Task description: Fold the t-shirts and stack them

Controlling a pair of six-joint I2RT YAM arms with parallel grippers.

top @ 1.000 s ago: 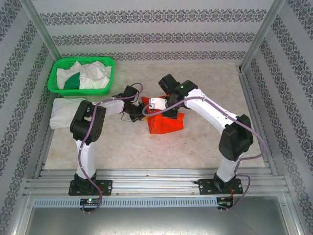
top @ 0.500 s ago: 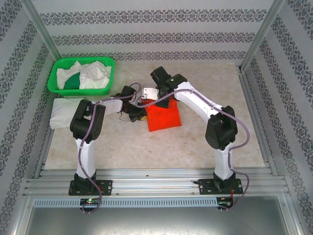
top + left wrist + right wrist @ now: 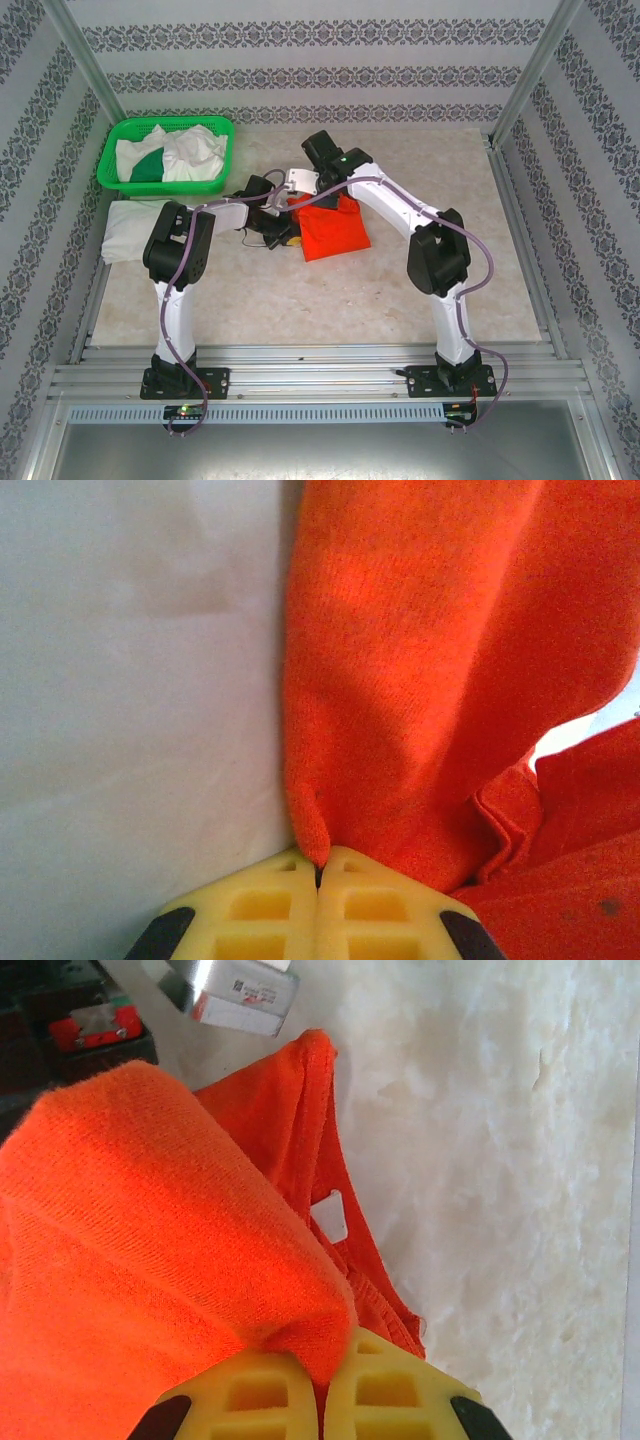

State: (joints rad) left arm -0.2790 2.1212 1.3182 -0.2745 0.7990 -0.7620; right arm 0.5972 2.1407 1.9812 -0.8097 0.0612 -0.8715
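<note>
"Could you read any writing?"

"No. I saw a white sticker (image 3: 245,998) whose print was too blurred, and the orange t-shirt (image 3: 150,1210) had a blank-looking neck label (image 3: 330,1216)."

Orange-red t-shirt (image 3: 420,660): knitted cloth, matt, with a fine fuzzy grain and thicker stitched edges. It lies directly ahead of the left end effector (image 3: 318,875), whose fingers are pale yellow moulded plastic, smooth and satin, with black inserts at the outer corners.

Right end effector (image 3: 322,1375): same yellow plastic, same finish.

Neck label (image 3: 330,1216), just ahead of it: white, flat, smooth.

Tabletop (image 3: 500,1160), right of that end effector: pale, mottled, stone-look surface, smooth with a faint sheen.

Basket (image 3: 108,160), beyond and left of the left end effector: green plastic mesh, glossy.

Frame rails (image 3: 320,378): ribbed bare metal, dull silver.
</note>
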